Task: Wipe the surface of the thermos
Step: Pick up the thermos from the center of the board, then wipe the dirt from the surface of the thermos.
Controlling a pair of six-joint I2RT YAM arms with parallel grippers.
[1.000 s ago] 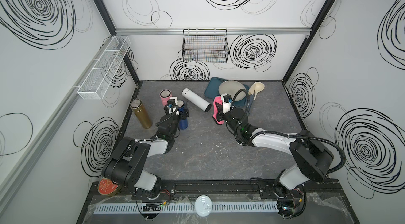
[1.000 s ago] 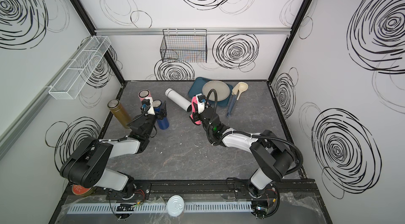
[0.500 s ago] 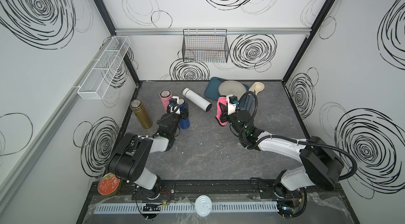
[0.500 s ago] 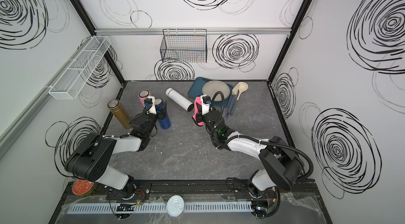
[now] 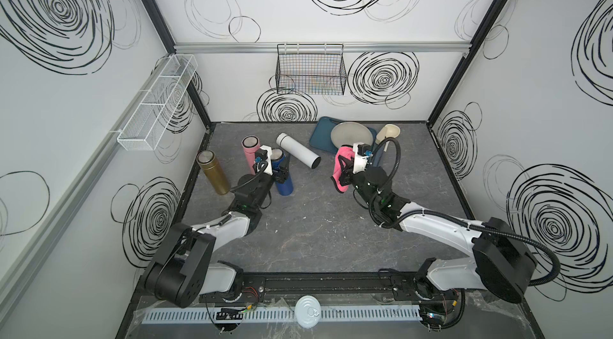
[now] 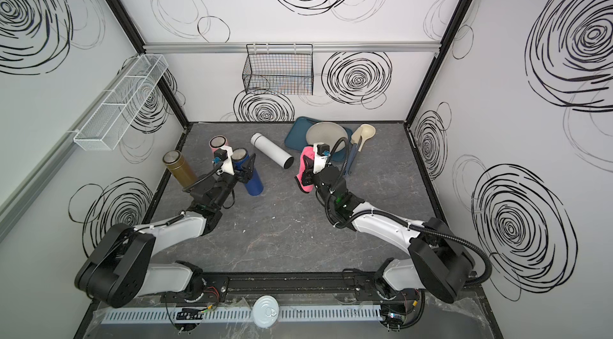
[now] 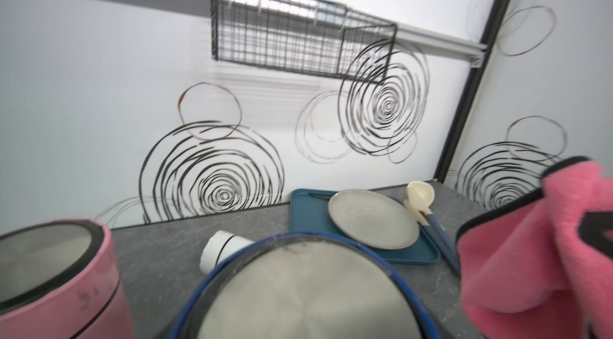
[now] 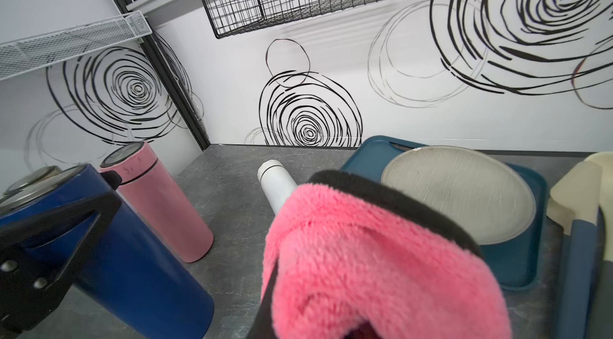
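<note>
The left jaws clamp the blue thermos [image 5: 286, 184] near its top, probably to steady it for wiping. The right jaws pinch a pink cloth [image 5: 340, 155], bunched ahead of them as a wiping pad, well apart from the thermos and not yet touching it.

A: What does the count give?
B: Four: gold thermos [image 5: 214, 173], pink thermos [image 5: 248, 155], blue thermos [image 5: 285, 184], white thermos [image 5: 298, 154].
A: What else?
B: One pink cloth [image 5: 341, 152], one blue tray [image 5: 320, 138], one plate [image 5: 351, 135], two baskets: black basket [image 5: 310, 70], white basket [image 5: 159, 102].
</note>
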